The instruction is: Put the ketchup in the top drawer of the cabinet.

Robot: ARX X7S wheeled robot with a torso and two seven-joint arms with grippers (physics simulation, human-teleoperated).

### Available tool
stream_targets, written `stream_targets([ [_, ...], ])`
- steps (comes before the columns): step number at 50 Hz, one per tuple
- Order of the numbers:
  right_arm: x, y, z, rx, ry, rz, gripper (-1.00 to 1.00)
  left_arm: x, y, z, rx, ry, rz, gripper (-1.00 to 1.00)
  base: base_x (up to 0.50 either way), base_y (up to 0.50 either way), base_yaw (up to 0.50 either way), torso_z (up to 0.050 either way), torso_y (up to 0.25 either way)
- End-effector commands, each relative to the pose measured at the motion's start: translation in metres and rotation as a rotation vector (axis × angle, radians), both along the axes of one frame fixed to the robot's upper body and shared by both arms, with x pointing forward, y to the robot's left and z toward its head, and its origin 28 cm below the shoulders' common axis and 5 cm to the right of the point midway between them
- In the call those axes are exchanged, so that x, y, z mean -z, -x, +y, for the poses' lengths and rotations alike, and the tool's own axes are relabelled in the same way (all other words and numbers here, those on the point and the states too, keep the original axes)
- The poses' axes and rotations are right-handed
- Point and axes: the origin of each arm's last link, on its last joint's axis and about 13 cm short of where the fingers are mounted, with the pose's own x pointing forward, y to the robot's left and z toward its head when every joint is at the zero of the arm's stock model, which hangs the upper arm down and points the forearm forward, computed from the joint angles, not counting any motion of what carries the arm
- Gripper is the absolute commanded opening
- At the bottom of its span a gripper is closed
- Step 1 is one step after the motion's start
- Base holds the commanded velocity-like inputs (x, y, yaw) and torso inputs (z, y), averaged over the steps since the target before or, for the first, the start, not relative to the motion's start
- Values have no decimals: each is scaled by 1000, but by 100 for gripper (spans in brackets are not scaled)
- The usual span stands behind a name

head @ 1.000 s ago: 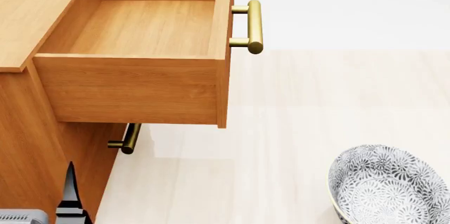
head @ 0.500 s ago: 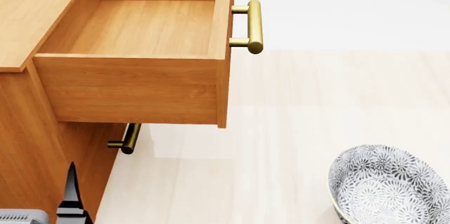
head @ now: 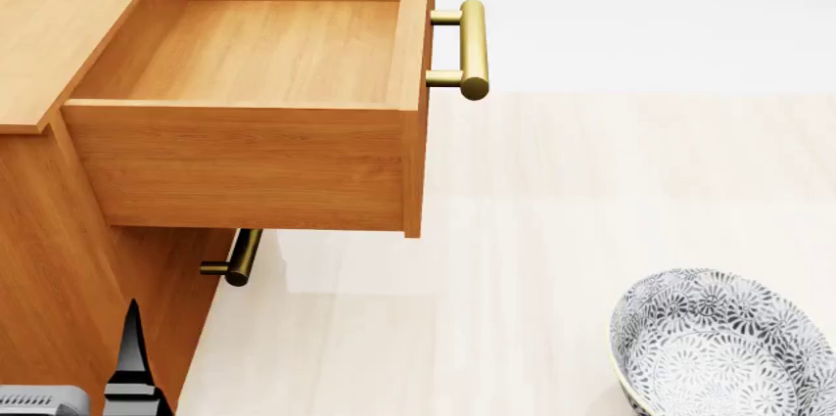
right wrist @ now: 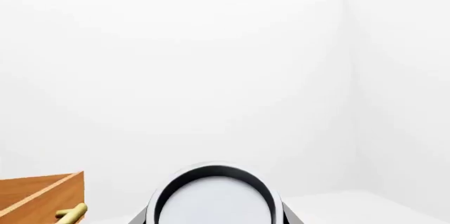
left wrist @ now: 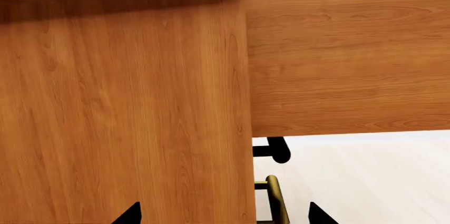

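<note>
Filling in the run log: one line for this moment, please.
top drawer: open, empty | left gripper: open, by cabinet | bowl: on floor

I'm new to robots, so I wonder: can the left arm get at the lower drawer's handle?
Probably yes: the left gripper is open, with the lower handle just ahead between its jaws and nothing blocking the way.

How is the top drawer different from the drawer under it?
The top drawer is pulled far out, so you can see its bare wooden inside; the lower drawer is pushed in, so its inside is hidden. The top drawer's handle sticks out in plain view, while the lower drawer's handle is tucked in shadow under the open drawer. Both are honey-brown wood with brass bar handles.
</note>
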Motion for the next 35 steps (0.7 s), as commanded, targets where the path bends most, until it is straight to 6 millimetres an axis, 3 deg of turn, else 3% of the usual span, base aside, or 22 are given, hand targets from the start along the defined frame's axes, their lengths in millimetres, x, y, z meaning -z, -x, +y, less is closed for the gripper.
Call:
stream_targets([
  [1,-23,-3,3,2,69,-55,-100,1,-1,0,-2,2,1,100,0,0,0,0,0],
  [35,-78,-37,26,-117,141,-202,-100,3,-2,0,-5,10,4,100,0,0,0,0,0],
])
